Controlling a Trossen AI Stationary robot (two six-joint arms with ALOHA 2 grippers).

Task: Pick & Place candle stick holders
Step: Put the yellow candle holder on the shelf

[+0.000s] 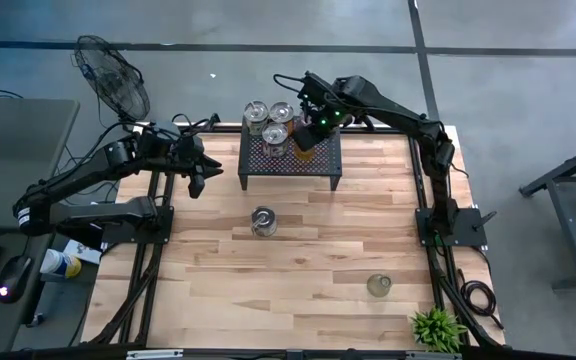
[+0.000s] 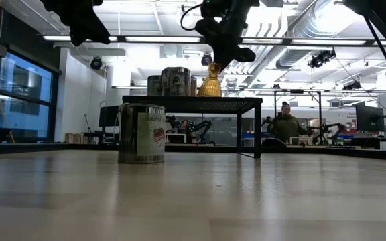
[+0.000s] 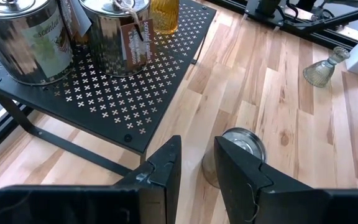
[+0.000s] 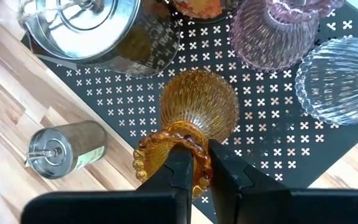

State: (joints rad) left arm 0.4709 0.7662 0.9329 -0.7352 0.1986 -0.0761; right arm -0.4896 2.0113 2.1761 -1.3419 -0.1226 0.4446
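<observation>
A black perforated stand [image 1: 290, 160] at the table's far middle bears three silvery tin holders [image 1: 268, 122], a pink glass holder [image 4: 272, 31], a clear glass holder [image 4: 340, 74] and a ribbed amber glass holder [image 4: 199, 106]. My right gripper [image 4: 202, 171] is above the stand, shut on the amber holder [image 2: 211, 84]. My left gripper [image 3: 197, 168] is open and empty, above the table left of the stand [image 1: 196, 178]. One silvery tin [image 1: 263, 222] stands on the table's middle. A greenish glass holder [image 1: 379, 285] stands at the near right. My right gripper pinches the amber holder's beaded ring [image 4: 160, 146] at its narrow upper end between its two fingers. The fingers come from above, pointing down. The holder is upright with its wide end [image 2: 211, 94] at the stand's top; whether it rests there or is just clear, I cannot tell.
A small green potted plant [image 1: 436, 328] stands at the table's near right corner. A fan [image 1: 113, 75] stands beyond the far left corner. The stand's legs [image 2: 256, 130] leave room underneath. Bare wood lies across the table's near half [image 1: 268, 300].
</observation>
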